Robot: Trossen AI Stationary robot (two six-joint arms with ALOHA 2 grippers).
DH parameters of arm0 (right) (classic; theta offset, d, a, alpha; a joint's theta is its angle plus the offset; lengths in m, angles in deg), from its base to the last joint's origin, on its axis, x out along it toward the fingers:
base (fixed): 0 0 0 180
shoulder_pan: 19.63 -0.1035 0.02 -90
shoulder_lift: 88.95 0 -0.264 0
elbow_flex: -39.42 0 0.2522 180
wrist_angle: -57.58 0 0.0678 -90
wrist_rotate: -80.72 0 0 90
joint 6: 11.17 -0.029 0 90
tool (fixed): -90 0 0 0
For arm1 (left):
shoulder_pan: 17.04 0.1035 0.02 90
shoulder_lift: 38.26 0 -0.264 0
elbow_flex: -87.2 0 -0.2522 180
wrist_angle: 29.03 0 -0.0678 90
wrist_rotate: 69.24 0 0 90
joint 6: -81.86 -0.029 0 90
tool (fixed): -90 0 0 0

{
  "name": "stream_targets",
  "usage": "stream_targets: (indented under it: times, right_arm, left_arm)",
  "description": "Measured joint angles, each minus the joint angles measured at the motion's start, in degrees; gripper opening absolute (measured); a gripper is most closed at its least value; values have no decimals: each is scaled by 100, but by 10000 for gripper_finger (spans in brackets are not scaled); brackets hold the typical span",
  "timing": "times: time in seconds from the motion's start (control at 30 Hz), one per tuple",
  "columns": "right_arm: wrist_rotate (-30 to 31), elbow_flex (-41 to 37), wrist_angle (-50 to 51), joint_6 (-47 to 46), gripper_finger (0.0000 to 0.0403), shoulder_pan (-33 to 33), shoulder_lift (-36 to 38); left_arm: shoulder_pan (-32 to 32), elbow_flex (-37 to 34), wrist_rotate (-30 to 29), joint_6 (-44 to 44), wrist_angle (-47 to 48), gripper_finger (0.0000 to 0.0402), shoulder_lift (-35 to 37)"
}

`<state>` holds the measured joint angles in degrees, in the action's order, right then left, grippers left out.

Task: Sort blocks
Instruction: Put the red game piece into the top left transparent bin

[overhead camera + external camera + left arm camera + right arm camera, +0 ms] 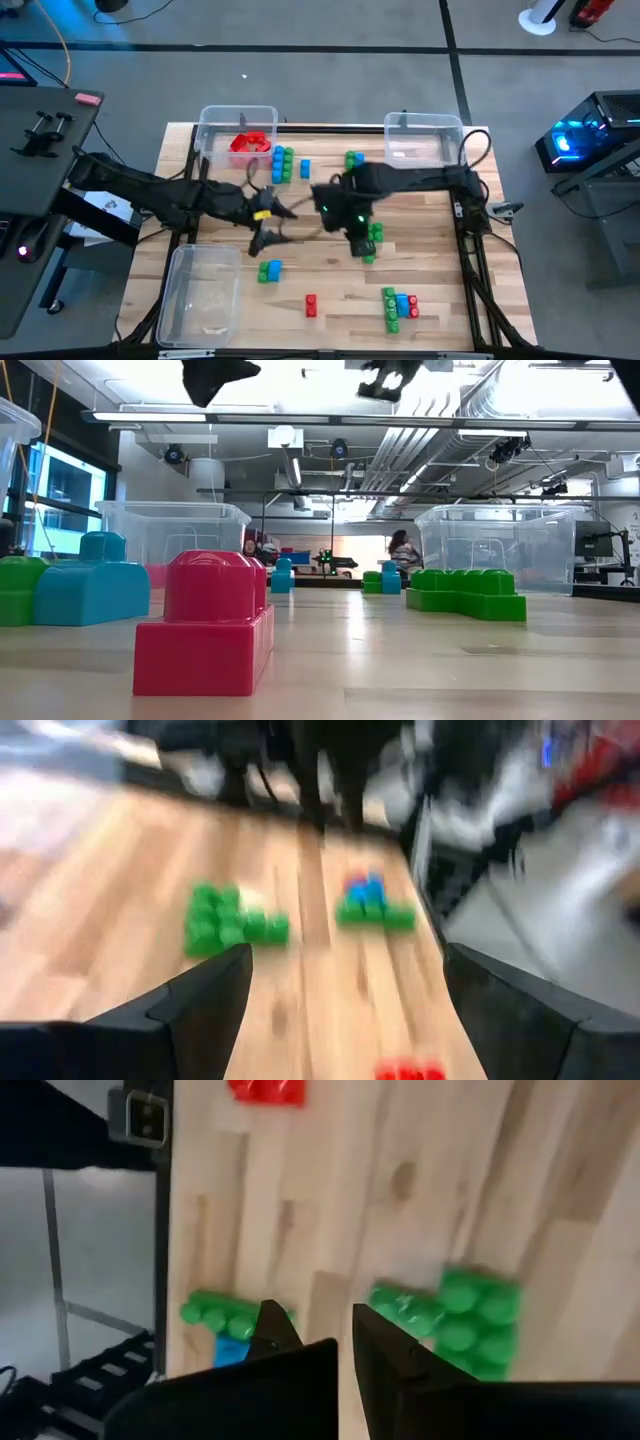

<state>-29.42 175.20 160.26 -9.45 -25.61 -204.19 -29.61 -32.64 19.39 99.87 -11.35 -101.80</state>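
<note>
Red, green and blue blocks lie scattered on the wooden table (430,255). My left gripper (270,228) hovers open and empty near the table's middle, just beyond a blue-and-green block (268,270). Its wrist view shows a green cluster (232,922) and a blue-and-green cluster (372,906) ahead. My right gripper (356,238) hovers above the table beside a green cluster (373,240). In its wrist view its fingers (345,1330) are almost shut, with only a narrow gap and nothing between them, and the green cluster (462,1320) lies on the table to one side.
Clear bins stand at the far left (215,125), holding red blocks (250,142), at the far right (423,140) and at the near left (200,295). More blocks lie near the far bins (283,165), and a red block (311,305) and a mixed cluster (400,305) near the front edge.
</note>
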Motion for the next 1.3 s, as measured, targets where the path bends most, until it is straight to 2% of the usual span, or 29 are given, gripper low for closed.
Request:
stream_targets:
  times: [0.17,0.43,0.63,0.77,0.87,1.07,1.3]
  right_arm:
    - [340,-1204,-508,-992,0,-700,1084]
    - [1418,-4082,-3120,-3256,0,-2055,3291]
    - [1928,-5656,-4940,-4678,0,-2787,4131]
    - [2120,-6086,-5542,-5073,0,-2981,4146]
    - [2301,-6246,-6009,-5181,0,-3012,4096]
    - [2601,-6284,-6204,-5185,0,-3003,4096]
    - [2617,-6284,-6301,-5273,0,-3003,4097]
  left_arm:
    - [-396,1017,-114,-1150,1514,314,-894]
    - [-1131,2574,12,-2189,2502,314,-2936]
    - [-1668,4007,84,-3687,3513,314,-4332]
    - [-1789,4629,111,-4512,3886,314,-5043]
    - [-1748,4830,104,-4867,3954,314,-5461]
    - [-1582,4995,302,-4905,3953,314,-6064]
    - [-1441,4999,564,-5015,4004,314,-6329]
